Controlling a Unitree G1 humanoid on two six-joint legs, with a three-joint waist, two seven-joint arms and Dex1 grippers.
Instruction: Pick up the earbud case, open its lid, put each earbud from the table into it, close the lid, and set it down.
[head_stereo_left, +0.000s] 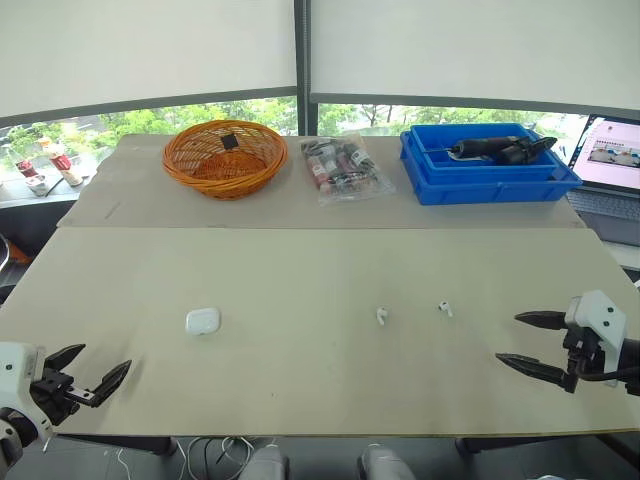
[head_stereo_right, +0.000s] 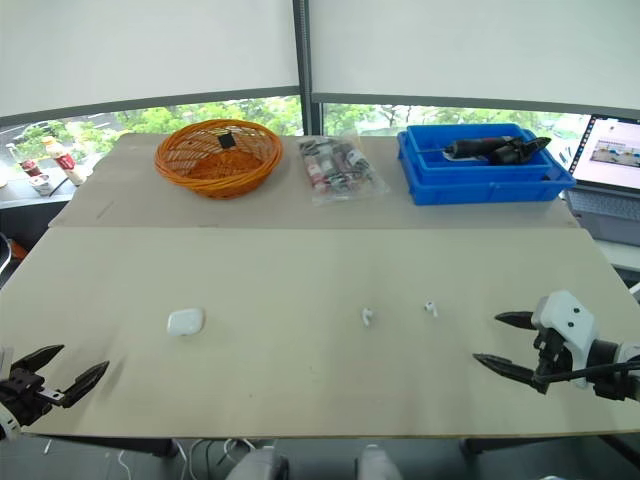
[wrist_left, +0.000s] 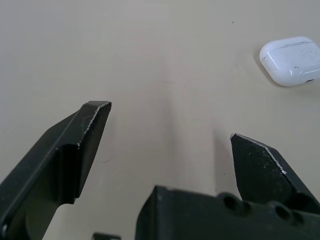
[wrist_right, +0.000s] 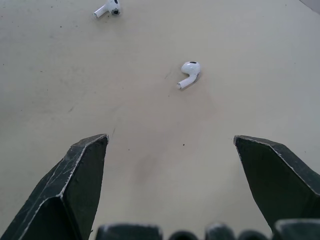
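A white earbud case is seen lying flat on the beige counter with its lid closed, untouched by either gripper. Everything else is placed from that case. The left gripper is held low over the counter's near edge, near the case, to its left and closer to the robot. Its two black fingers are spread wide and nothing is held between them. In the left wrist view, the case is seen beyond the parted fingertips and off to one side.

Two white earbuds are left loose on the counter to the right of the case, roughly level with it and a short way apart. The nearer earbud is well apart from the case, and the farther earbud lies beyond it. The right gripper is held further right again, past both earbuds, its fingers likewise released and empty.

Across the counter from the case, along the window side, an orange wicker basket is set almost directly behind it. A clear plastic bag of small items is laid further right, followed by a blue tray in which a dark tool is kept. An open laptop is seen at the far right.
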